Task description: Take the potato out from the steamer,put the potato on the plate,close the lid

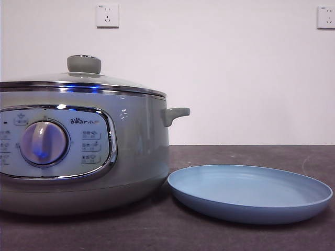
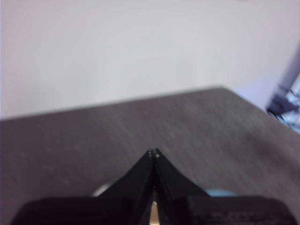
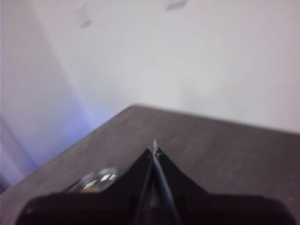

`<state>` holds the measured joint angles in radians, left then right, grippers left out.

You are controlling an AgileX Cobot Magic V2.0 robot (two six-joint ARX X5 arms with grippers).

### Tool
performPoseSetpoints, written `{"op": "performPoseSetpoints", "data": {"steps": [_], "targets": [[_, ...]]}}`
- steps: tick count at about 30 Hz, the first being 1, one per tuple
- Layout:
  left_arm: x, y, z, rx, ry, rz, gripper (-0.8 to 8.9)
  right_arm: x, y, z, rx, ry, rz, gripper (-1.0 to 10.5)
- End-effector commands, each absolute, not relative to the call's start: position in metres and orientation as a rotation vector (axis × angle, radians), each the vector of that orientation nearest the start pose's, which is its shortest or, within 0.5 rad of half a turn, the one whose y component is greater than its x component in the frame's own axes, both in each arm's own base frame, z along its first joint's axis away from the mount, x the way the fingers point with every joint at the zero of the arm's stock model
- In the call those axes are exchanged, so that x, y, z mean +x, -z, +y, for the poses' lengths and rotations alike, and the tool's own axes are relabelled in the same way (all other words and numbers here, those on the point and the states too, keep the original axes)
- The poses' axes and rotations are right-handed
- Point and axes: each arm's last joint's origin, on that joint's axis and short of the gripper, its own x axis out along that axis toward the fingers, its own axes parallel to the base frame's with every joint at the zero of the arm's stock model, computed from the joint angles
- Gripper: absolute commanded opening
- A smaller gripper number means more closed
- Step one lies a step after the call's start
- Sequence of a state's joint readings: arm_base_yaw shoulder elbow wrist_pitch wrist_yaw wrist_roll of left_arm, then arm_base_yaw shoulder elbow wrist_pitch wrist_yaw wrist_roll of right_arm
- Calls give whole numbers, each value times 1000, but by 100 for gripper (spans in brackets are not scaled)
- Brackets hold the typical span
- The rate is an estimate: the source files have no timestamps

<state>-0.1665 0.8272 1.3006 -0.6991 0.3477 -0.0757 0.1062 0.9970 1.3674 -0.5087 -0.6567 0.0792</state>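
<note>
Front view, steamer (image 1: 84, 157): fills the left half of the frame, standing on the dark counter (image 1: 251, 238); pale grey-green body, chrome rim, side handle pointing right at mid-height.
Front view, dial panel (image 1: 55, 142): on the steamer's near face, chrome-framed, with a round knob glowing bluish and "Bear" lettering above small buttons.
Front view, lid (image 1: 84, 78): sits closed on the steamer's rim, clear glass with a grey-green knob at the upper left of the frame.
Front view, potato: not visible; the steamer's inside is hidden by its wall and the lid.
Front view, plate (image 1: 250, 193): light blue, shallow, lower right of the frame, flat on the counter just beside the steamer's base, nothing on it.
Front view, wall sockets (image 1: 107, 15): two white ones on the white wall, one at upper left-centre, one at the top right edge.
Front view, arms: neither shows here.
Left wrist view, left end effector (image 2: 153, 153): black jaws pressed together to a point at the bottom centre, holding nothing, above bare counter.
Left wrist view, plate: a small blue sliver (image 2: 220, 192) peeks out just right of the jaws at the bottom edge.
Right wrist view, right end effector (image 3: 154, 149): jaws closed tip to tip at the bottom centre, gripping nothing.
Right wrist view, lid: a shiny chrome-and-glass arc (image 3: 96, 180) shows at the lower left, beside the jaws; blurred.
</note>
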Motion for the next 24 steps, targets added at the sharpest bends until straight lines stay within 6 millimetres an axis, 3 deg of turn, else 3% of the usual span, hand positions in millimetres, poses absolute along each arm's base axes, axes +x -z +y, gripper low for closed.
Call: {"op": "performPoseSetpoints", "data": {"steps": [1,3,5,6,8,10,17,24], "targets": [[135,-440,-36,-69,560,315,-4,176,-464,40,67,-798,172,10],[145,-438,-40,-73,582,350,1,180,-468,42,68,-805,183,120],[152,-436,-43,-73,586,368,50,183,-471,43,67,-808,181,324],[154,-435,-44,-73,587,376,136,183,-471,43,67,-807,180,436],[159,-434,-45,-73,589,386,308,183,-471,43,67,-801,181,551],[163,-432,-46,-74,588,392,384,183,-471,43,67,-801,180,555],[184,-425,-53,-68,582,418,382,183,-471,43,67,-800,181,554],[212,-407,-75,-48,613,515,382,185,-471,42,66,-771,187,554]]}}
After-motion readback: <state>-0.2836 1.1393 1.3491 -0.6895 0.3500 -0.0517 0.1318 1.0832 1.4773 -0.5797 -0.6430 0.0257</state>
